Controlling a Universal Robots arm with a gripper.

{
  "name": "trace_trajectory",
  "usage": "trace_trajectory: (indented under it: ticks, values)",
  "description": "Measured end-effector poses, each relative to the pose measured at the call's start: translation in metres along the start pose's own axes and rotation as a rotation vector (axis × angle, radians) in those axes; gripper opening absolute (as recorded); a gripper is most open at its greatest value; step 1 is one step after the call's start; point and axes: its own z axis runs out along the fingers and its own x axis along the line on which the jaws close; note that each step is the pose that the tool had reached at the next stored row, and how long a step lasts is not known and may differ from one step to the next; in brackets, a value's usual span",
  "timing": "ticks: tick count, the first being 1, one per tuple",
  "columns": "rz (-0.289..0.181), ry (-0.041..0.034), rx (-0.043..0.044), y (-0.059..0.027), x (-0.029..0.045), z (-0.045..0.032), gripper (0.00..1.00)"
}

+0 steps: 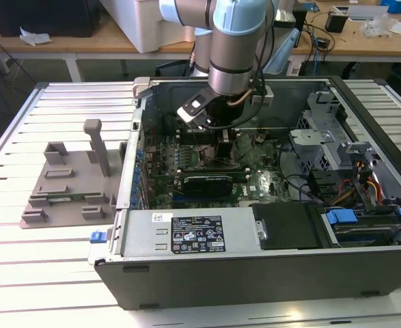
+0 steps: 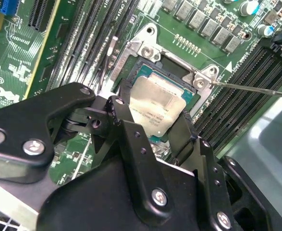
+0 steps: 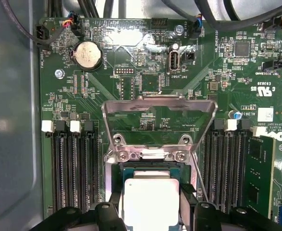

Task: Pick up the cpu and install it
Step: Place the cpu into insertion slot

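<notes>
One table (image 1: 22, 273): slatted metal, carrying the fixture and the computer case in the exterior view.
Grey fixture (image 1: 67, 184): sitting near the table's edge on the exterior view's left, its post standing upright.
Computer case (image 1: 255, 260): lying open on its side just beside the fixture and reaching toward the table's edge on the exterior view's right.
Motherboard (image 1: 186, 184): lying flat on the case floor, facing up.
Arm (image 1: 234, 48): reaching down from above into the middle of the case, over the motherboard.
Gripper (image 2: 153, 126): straddling the cpu (image 2: 157, 108) in both wrist views, its claw narrowed on it, black fingers (image 2: 119, 113) lying against two opposite sides of the chip.
Cpu location (image 3: 150, 202): sitting flat and level in the socket (image 2: 145, 48) on the motherboard, silver top facing up, between the fingers.
Load frame (image 3: 157, 106): standing swung open at one end of the socket, leaving the chip uncovered.
Lever (image 2: 256, 89): thin metal rod, sticking out from a corner of the socket.
Memory stick (image 3: 258, 173): green, standing in a slot beyond the empty slots beside the socket.
Drive bay (image 1: 340, 219): with blue tabs, sitting in the case's corner on the exterior view's right.
</notes>
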Motion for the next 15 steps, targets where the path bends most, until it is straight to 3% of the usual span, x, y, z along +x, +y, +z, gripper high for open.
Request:
trace_trajectory:
  ticks: [12, 15]
  values:
    - [0.0, -0.0004, -0.0002, 0.0001, -0.0004, 0.0029, 0.55]
    - [0.0, 0.0004, -0.0002, 0.0002, -0.0002, 0.0031, 0.62]
